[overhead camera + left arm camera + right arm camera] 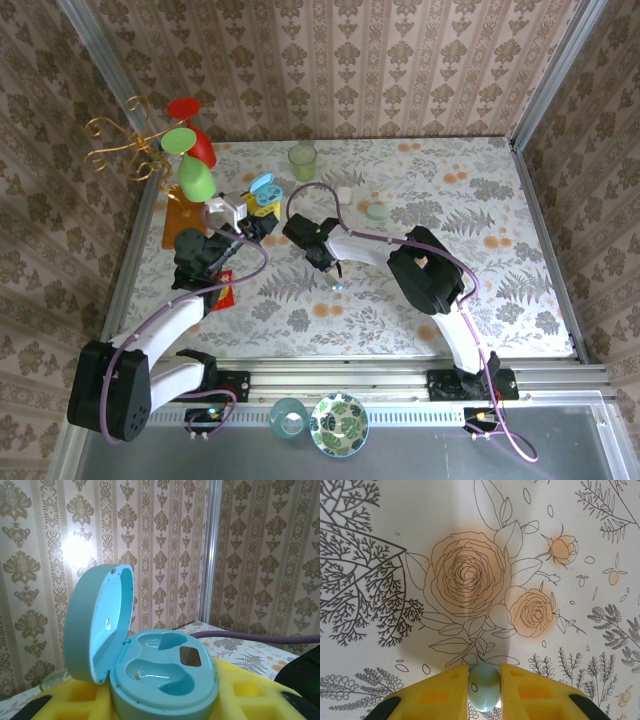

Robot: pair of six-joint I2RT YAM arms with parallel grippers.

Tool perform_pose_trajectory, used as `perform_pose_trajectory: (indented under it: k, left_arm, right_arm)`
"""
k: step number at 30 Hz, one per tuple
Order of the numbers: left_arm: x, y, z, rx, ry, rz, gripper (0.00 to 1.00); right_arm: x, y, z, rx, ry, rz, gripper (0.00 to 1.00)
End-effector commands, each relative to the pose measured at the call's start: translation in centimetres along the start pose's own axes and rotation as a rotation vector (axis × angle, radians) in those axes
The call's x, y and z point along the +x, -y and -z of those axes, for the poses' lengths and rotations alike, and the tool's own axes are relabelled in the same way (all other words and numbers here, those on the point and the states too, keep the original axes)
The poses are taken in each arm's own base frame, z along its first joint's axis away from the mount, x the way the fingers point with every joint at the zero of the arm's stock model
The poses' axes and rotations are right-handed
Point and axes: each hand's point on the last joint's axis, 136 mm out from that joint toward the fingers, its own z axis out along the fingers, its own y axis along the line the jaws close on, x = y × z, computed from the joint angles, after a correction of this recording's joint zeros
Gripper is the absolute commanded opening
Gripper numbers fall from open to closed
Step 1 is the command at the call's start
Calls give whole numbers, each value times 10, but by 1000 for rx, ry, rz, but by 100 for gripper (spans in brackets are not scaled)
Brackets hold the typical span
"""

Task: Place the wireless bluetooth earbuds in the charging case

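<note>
A light blue charging case [165,677] sits between the yellow fingers [245,690] of my left gripper [260,208], which is shut on it. Its lid [95,625] stands open to the left and both wells are empty. From above, the case [264,187] is held over the table's back left. My right gripper [484,680] points down at the flowered cloth mid-table, shut on a light blue earbud [484,694] pinched between its yellow pads [440,695]. In the top view that gripper [336,282] is low over the cloth, right of the left arm.
A green cup [302,160], a pale green case [377,211] and a small white piece [344,192] lie at the back. A wire stand with red and green cups [186,150] is far left. A patterned bowl [340,423] and a teal cup [289,417] sit by the arm bases.
</note>
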Motion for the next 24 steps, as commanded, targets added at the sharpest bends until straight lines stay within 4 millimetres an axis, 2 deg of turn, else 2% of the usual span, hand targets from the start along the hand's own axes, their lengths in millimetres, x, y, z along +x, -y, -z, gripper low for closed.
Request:
perform_pose_trajectory:
  k: [1, 7, 13, 17, 24]
  left_arm:
    - [2, 1, 0, 12, 4, -5, 26]
    - [5, 4, -1, 29, -6, 1, 27]
    - [9, 11, -8, 64, -14, 3, 27]
    - [15, 19, -15, 97, -29, 6, 27]
    - [24, 37, -27, 189, -57, 30, 27]
  right_arm:
    - [-10, 22, 25, -11, 59, -139, 21]
    - [-7, 41, 47, -226, 119, -437, 21]
    - [-8, 54, 74, -607, 183, -748, 21]
    - [-3, 62, 89, -753, 204, -830, 21]
    - [6, 74, 107, -907, 244, -918, 20]
